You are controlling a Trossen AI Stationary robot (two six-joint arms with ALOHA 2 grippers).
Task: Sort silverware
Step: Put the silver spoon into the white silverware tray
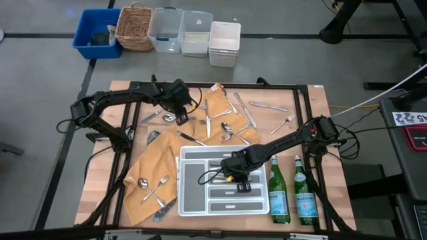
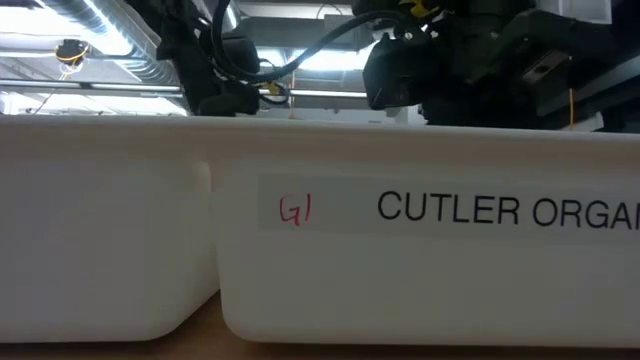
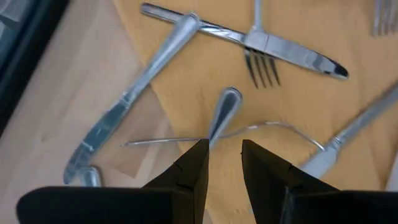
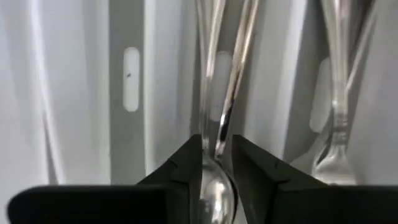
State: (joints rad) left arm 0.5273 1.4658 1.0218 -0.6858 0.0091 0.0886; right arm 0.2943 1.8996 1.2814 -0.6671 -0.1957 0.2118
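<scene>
From my station, sorting looks barely started. Nearest me, a few forks and spoons [image 1: 152, 189] lie on the orange cloth [image 1: 160, 163] at the near left, left of the white tray [image 1: 193, 200]. The tray holds only a few pieces, and two green bottles [image 1: 292, 190] stand at its right. My right gripper [image 1: 235, 175] reaches low over the tray; its fingers [image 4: 186, 165] stand narrowly parted around a spoon [image 4: 214, 186] lying in a slot, and I can't tell whether they grip it. Farther off, most of the silverware [image 1: 230, 120] is scattered over cloth and table, unsorted. My left gripper [image 1: 180, 112] hovers at the far left, fingers [image 3: 193, 171] slightly apart and empty, above a utensil handle [image 3: 225, 107].
</scene>
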